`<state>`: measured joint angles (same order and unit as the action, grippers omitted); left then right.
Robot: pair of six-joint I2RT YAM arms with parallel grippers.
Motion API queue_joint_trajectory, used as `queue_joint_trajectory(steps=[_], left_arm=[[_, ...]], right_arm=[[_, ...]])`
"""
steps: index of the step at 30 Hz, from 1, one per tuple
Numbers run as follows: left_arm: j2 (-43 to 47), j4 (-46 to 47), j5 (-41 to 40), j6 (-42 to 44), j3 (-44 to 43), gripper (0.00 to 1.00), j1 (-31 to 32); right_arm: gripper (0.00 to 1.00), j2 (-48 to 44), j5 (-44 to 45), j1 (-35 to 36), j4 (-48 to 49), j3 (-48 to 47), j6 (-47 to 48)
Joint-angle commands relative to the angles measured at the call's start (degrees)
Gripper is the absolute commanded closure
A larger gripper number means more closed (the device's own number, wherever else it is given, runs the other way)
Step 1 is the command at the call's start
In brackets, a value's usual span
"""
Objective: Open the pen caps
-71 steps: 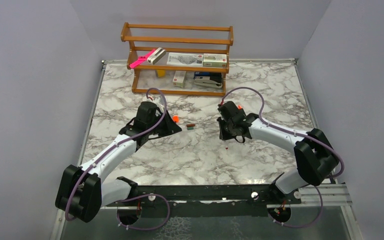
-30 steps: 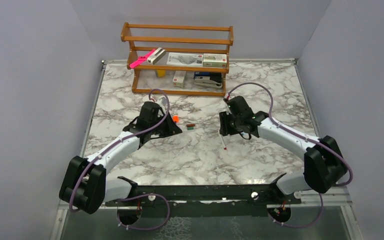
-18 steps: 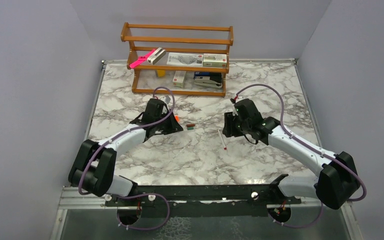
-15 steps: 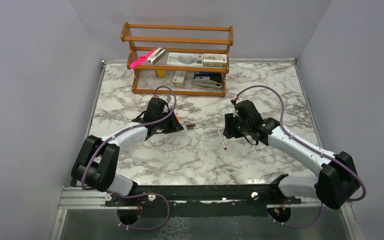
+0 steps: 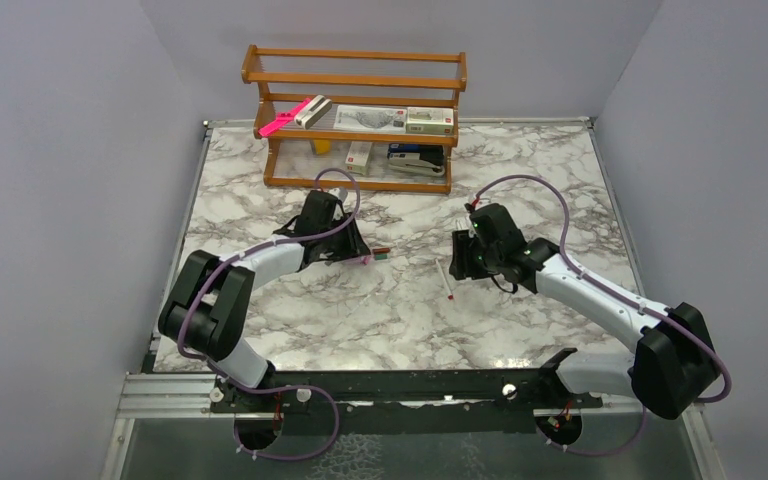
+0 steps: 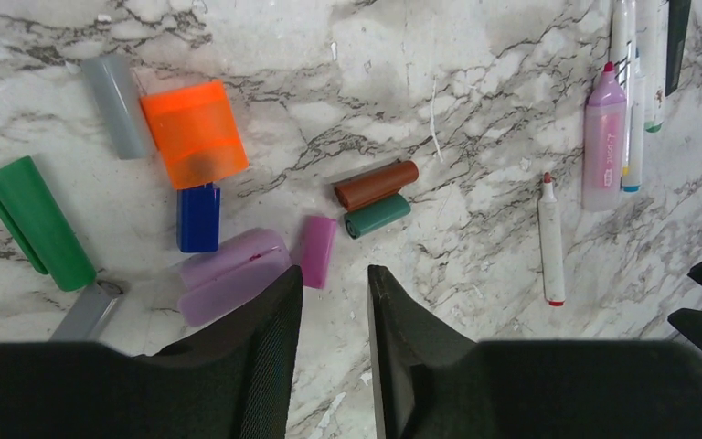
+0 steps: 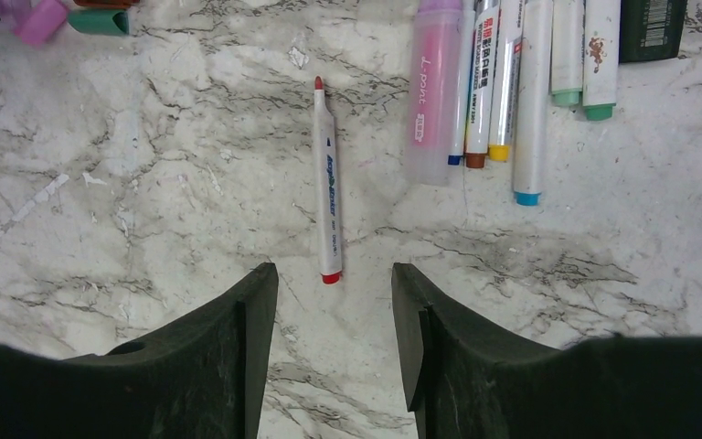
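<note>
Loose pen caps lie below my left gripper (image 6: 334,274): grey (image 6: 117,105), orange (image 6: 194,133), green (image 6: 37,222), blue (image 6: 198,217), lilac (image 6: 233,274), pink (image 6: 317,251), dark red (image 6: 376,185) and teal (image 6: 377,215). The left gripper is open and empty, its tips just short of the pink cap. My right gripper (image 7: 334,267) is open and empty, just behind an uncapped white marker with a red tip (image 7: 327,178). Several uncapped markers and a lilac highlighter (image 7: 434,91) lie in a row beyond it. In the top view the grippers are the left one (image 5: 355,250) and the right one (image 5: 460,262).
A wooden shelf (image 5: 355,115) with small boxes and a long bright-pink item (image 5: 284,118) stands at the back of the marble table (image 5: 390,320). A black highlighter body (image 7: 654,27) lies at the right end of the marker row.
The right gripper has let go of the red-tipped marker, which now lies on the table, and has drawn back to the right. The left gripper has moved down over the caps.
</note>
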<state>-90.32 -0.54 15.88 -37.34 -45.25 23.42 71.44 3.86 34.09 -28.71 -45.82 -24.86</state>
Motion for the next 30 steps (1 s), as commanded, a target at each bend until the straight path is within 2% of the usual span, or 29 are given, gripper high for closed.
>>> queue_joint_trajectory(steps=[1, 6, 9, 11, 13, 14, 15, 19, 21, 22, 23, 26, 30], left_arm=[[1.11, 0.30, -2.43, 1.86, -2.33, 0.64, -0.35], [3.09, -0.64, -2.85, 1.86, -2.56, 0.59, -0.40], [5.41, -0.77, -2.51, 1.49, -2.24, 0.51, -0.44], [7.03, -1.22, -2.33, 1.55, -2.21, 0.40, -0.35], [9.06, -1.63, -2.26, 1.86, -2.21, 0.22, -0.41], [9.89, -1.89, -2.26, 2.02, -2.22, 0.06, -0.35], [10.84, -2.28, -2.62, 2.25, -2.27, 0.01, -0.42], [15.29, -5.89, -8.63, 4.48, -3.07, 0.01, -0.31], [17.77, -6.84, -13.25, 5.57, -3.04, 0.01, -0.28], [18.94, -7.26, -15.18, 6.15, -2.89, 0.01, -0.28], [20.21, -7.25, -16.66, 6.70, -2.53, 0.01, -0.27], [23.72, -6.93, -19.25, 8.99, -1.87, 0.01, -0.30], [27.97, -6.83, -22.61, 10.98, -1.47, 0.01, -0.30]], right_arm=[[0.50, -1.32, 1.88, -0.63, 0.74, 0.18, -0.72], [0.50, -1.37, 2.50, -0.95, 0.54, -0.01, -1.08], [0.50, -1.49, 2.53, -1.20, 0.58, 0.03, -1.29], [0.49, -1.48, 2.56, -1.29, 0.52, -0.05, -1.33], [0.49, -1.57, 2.71, -1.38, 0.58, -0.04, -1.46], [0.49, -1.71, 2.92, -1.39, 0.63, -0.08, -1.54], [0.49, -1.85, 3.11, -1.39, 0.67, -0.14, -1.59], [0.43, -3.43, 5.46, -1.39, 2.19, 0.32, -0.73], [0.30, -4.02, 5.94, -1.39, 3.80, 0.38, 1.17], [0.10, -3.98, 6.76, -1.41, 4.61, 0.31, 2.25], [0.03, -3.83, 8.73, -1.39, 5.17, 0.11, 3.09], [0.01, -3.67, 15.27, -1.50, 6.45, -0.79, 4.90], [0.00, -5.89, 17.62, -1.48, 9.99, -1.32, 8.05]])
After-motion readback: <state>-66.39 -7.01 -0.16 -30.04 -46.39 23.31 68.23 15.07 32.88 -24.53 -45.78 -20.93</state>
